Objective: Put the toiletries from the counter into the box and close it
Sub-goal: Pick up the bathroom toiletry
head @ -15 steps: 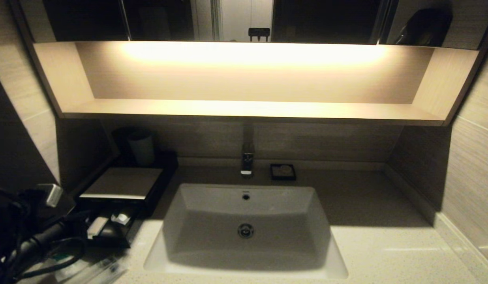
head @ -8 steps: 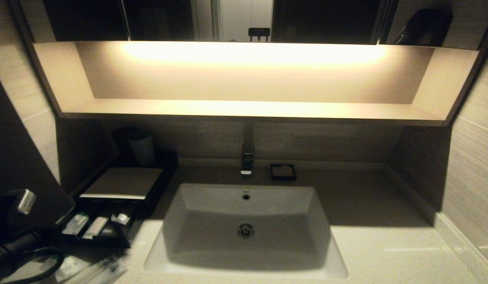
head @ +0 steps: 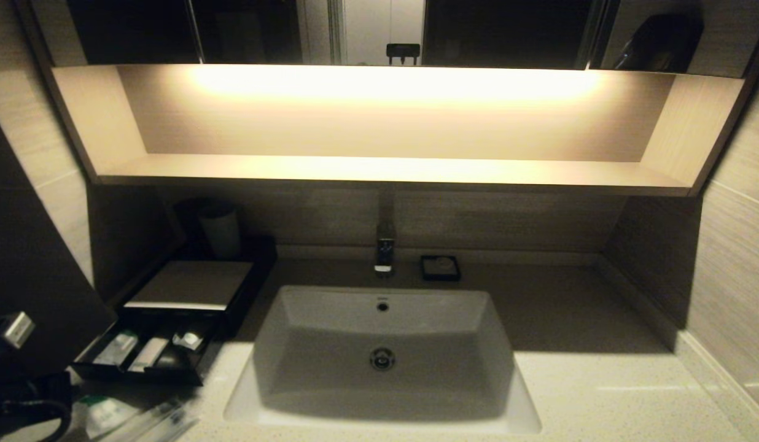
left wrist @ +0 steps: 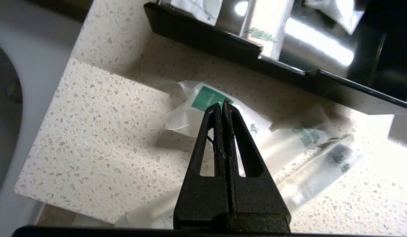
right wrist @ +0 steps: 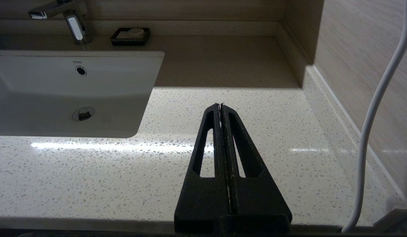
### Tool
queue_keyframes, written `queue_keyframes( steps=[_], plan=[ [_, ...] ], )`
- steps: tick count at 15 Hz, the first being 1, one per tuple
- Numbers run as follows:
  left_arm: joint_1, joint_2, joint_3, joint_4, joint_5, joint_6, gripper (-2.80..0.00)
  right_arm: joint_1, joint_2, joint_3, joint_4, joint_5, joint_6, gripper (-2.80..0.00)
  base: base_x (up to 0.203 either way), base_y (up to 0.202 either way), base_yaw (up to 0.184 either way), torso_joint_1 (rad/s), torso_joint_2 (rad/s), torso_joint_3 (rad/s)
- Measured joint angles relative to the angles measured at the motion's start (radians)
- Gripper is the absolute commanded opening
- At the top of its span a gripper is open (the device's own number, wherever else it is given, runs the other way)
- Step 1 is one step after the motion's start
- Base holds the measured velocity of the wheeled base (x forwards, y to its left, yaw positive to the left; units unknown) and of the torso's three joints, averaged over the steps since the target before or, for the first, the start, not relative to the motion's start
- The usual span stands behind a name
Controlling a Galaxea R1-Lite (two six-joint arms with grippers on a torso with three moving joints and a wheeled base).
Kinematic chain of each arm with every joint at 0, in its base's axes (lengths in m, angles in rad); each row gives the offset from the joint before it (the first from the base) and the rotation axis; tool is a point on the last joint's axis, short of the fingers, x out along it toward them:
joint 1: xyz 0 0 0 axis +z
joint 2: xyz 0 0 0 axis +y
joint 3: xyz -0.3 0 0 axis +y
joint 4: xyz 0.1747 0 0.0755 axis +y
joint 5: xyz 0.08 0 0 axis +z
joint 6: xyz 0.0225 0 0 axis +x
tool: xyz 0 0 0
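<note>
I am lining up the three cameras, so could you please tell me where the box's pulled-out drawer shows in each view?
Head view: the drawer is at lower left, open in front of the box, left of the sink.
Left wrist view: its black front edge crosses the top, beyond the shut left gripper.
Right wrist view: not in it.
Shared landmark: the sink, seen in the head and right wrist views.

The sink (right wrist: 42,95) carries the brand "TOTO" just above its overflow hole (right wrist: 80,70). The packets (left wrist: 220,112) and the tube in the drawer (left wrist: 266,29) bear green print, too blurred to read.
</note>
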Motion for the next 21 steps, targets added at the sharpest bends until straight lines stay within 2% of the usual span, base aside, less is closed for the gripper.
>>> queue_keyframes(
  steps=[6, 7, 16, 21],
  plan=[
    [0.020, 0.064, -0.008, 0.003, 0.000, 0.004, -2.80, 0.000, 0.000, 0.000, 0.000, 0.000, 0.000, -2.80, 0.000, 0.000, 0.000, 0.000, 0.00, 0.000],
    [0.021, 0.068, -0.006, 0.003, -0.001, 0.003, 0.00, 0.000, 0.000, 0.000, 0.000, 0.000, 0.000, -2.80, 0.000, 0.000, 0.000, 0.000, 0.00, 0.000],
    [0.021, 0.107, -0.012, -0.001, -0.001, 0.003, 0.00, 0.000, 0.000, 0.000, 0.000, 0.000, 0.000, -2.80, 0.000, 0.000, 0.000, 0.000, 0.00, 0.000],
    [0.021, 0.180, -0.055, -0.003, -0.001, -0.003, 0.00, 0.000, 0.000, 0.000, 0.000, 0.000, 0.000, -2.80, 0.000, 0.000, 0.000, 0.000, 0.00, 0.000]
  ],
)
